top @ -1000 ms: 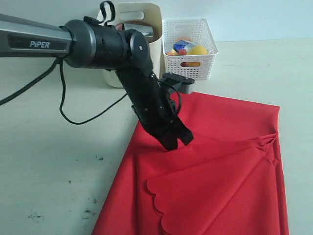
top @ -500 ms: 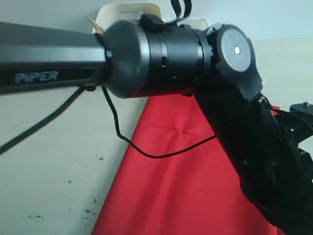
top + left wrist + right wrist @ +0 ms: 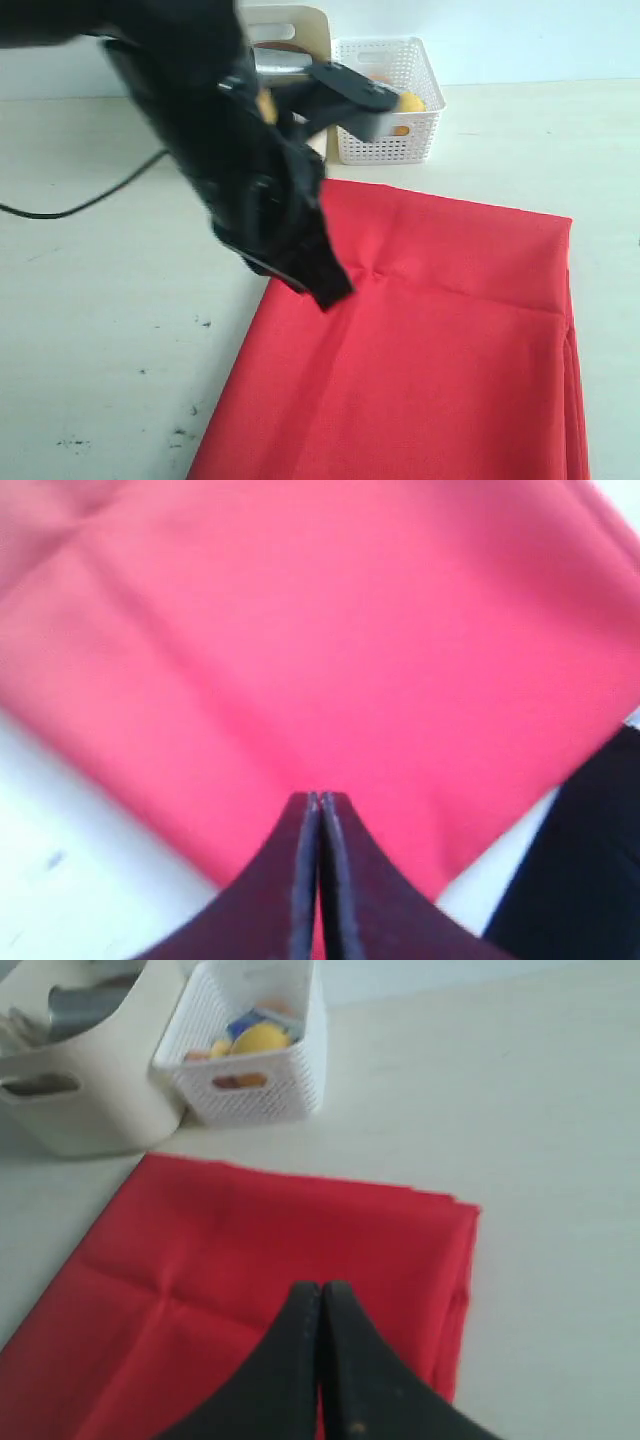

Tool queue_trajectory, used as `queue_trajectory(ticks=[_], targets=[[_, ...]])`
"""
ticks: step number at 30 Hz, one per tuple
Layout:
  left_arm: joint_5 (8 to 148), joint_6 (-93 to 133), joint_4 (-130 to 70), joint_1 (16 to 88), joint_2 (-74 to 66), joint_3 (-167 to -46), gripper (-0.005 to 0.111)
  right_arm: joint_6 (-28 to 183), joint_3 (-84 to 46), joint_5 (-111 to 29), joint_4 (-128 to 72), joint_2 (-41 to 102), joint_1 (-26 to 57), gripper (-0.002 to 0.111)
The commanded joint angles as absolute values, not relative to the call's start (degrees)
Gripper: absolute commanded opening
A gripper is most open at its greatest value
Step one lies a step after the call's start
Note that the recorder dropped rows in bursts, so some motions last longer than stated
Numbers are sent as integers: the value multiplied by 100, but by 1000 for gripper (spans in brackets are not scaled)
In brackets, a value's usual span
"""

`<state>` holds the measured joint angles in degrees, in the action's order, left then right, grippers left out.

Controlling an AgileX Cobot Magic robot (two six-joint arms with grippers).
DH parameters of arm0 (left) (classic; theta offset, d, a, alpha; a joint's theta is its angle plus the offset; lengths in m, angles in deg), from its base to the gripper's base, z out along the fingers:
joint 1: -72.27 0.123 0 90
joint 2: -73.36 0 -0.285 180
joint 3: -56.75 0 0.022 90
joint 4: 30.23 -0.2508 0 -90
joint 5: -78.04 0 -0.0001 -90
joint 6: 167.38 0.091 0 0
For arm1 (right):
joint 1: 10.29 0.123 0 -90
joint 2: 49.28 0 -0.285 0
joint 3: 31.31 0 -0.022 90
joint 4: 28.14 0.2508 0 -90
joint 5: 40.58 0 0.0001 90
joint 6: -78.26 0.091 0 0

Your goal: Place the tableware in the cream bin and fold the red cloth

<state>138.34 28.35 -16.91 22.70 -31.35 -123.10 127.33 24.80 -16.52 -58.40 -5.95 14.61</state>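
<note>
A red cloth (image 3: pixel 430 360) is lying flat on the surface just in front of the cream bin (image 3: pixel 312 28), likely soft, limp and light; pinching a corner is looking best. The left hand (image 3: pixel 320 800) and right hand (image 3: pixel 320 1288) are poised over it, fully closed, empty.

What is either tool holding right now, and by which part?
Nothing. The left tool and the right tool are both shut and empty, over the red cloth.
</note>
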Motion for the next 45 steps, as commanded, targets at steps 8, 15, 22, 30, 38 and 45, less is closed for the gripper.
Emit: queue_trajectory(ticks=[8, 15, 22, 30, 38, 45], targets=[[12276, 2719, -1951, 5287, 520, -9431, 3, 5670, 1854, -2266, 1071, 3216, 1563, 0], [11813, 2719, -1940, 5978, 1591, -8556, 3, 4680, 1008, -2234, 1813, 5014, 1937, 0], [11666, 2719, -1928, 5978, 1680, -8333, 3, 5717, 954, -2196, 375, 5651, 1924, 0], [11655, 2719, -1840, 5968, 1680, -8333, 3, 12373, 954, -376, -7047, 5618, 1404, 0], [11603, 2741, -1567, 5968, 1680, -8333, 3, 13759, 829, -27, -7613, 4730, 508, 0], [11590, 2800, -1273, 5955, 1680, -8333, 3, 10849, 769, -3299, -3733, 4126, 1763, 0]])
